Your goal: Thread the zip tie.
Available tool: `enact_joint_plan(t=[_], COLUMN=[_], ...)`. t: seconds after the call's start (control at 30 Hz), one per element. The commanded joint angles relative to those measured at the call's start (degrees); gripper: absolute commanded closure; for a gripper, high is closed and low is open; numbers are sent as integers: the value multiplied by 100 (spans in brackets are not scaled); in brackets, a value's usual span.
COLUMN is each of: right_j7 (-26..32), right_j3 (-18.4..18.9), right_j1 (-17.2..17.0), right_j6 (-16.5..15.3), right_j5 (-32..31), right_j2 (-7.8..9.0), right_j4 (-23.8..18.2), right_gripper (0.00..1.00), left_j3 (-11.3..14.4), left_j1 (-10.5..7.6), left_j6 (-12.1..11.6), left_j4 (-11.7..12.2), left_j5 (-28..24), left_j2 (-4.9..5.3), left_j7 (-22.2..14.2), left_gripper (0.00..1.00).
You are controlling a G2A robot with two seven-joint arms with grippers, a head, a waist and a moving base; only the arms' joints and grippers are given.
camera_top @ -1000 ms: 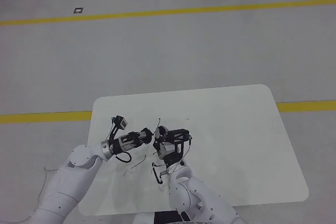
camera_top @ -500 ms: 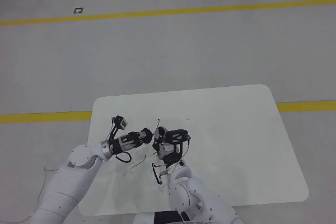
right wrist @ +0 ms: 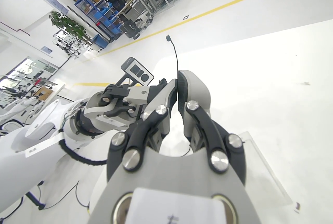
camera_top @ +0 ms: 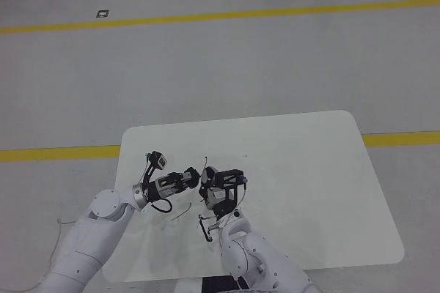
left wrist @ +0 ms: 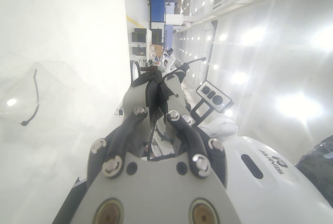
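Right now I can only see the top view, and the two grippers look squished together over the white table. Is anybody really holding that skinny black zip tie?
Observer: Yes. The right gripper is shut on the thin black plastic zip tie, pinching its strap.
Operator: Which end sticks out?
Observer: The small square head. It pokes out free past the fingertips.
Operator: Are there more ties?
Observer: Yes, a second black zip tie lies in a clear plastic tray.
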Motion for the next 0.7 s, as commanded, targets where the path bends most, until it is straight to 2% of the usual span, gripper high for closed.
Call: enact_joint_plan(t=[0.0, 0.23, 0.27, 0.33, 0.37, 0.4, 0.43, 0.67], right_j7=[14, 46, 44, 33, 20, 8, -11, -92], right_j3=[-2, 4, 8, 21, 28, 36, 47, 128], right_j1=[2, -6, -10, -22, -29, -36, -48, -133], right_j6=[0, -7, -3, -5, -5, -6, -10, -89], right_j5=[-14, -30, -18, 8, 18, 25, 36, 120], right_j2=[1, 4, 3, 2, 2, 1, 2, 19], right_j4=[0, -3, -5, -18, -25, -31, -42, -79], right_gripper=[100, 100, 91, 55, 44, 4, 0, 0], left_j3=[0, 0, 0, 0, 0, 0, 0, 0], left_j1=[0, 0, 0, 0, 0, 0, 0, 0], left_j6=[0, 0, 0, 0, 0, 0, 0, 0], left_j4=[0, 0, 0, 0, 0, 0, 0, 0], left_j5=[0, 0, 0, 0, 0, 0, 0, 0], left_j2=[0, 0, 0, 0, 0, 0, 0, 0], left_j7=[0, 0, 0, 0, 0, 0, 0, 0], left_gripper=[100, 100, 100, 100, 100, 100, 100, 100])
